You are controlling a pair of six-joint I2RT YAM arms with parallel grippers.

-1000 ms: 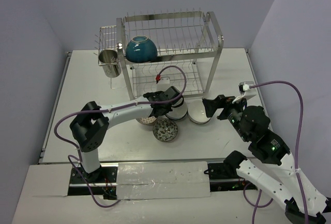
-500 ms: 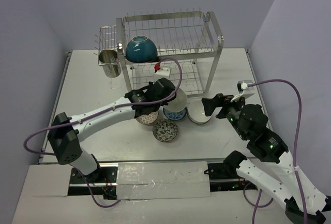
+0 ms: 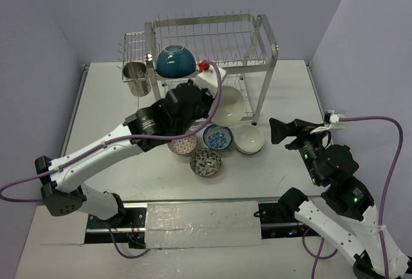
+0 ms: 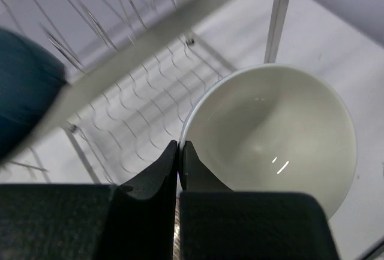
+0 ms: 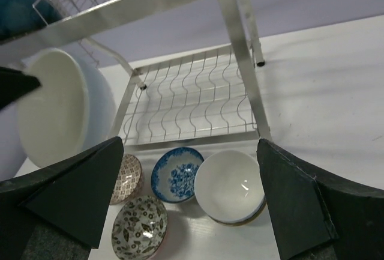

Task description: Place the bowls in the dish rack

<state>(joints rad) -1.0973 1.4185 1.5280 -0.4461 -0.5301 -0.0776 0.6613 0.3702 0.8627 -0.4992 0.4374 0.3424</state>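
Six bowls show in the top view. The teal bowl [image 3: 176, 61] sits on the upper tier of the dish rack [image 3: 244, 65], and a steel cup [image 3: 135, 76] stands in the side basket. The left gripper [image 3: 214, 93] is clenched on the rim of the held white bowl [image 3: 232, 104], which hangs tilted in front of the lower tier; whether it touches the wires is hard to tell from here. On the table [image 3: 103, 111], just before the rack, a red-patterned bowl [image 3: 183, 145], a blue-white bowl [image 3: 217, 137], a second white bowl [image 3: 249, 140] and a dark-patterned bowl [image 3: 205, 162] lie close together. The right gripper [image 3: 283, 129] is released, jaws wide, to the right of them, and it holds nothing.

In the left wrist view, both fingers [image 4: 150, 179] pinch the rim of the held white bowl [image 4: 270, 134], with the lower-tier wires behind it.

In the right wrist view, the spread fingers [image 5: 72, 194] frame the four bowls on the table. The held white bowl [image 5: 60, 110] is at the left, under the upper tier.
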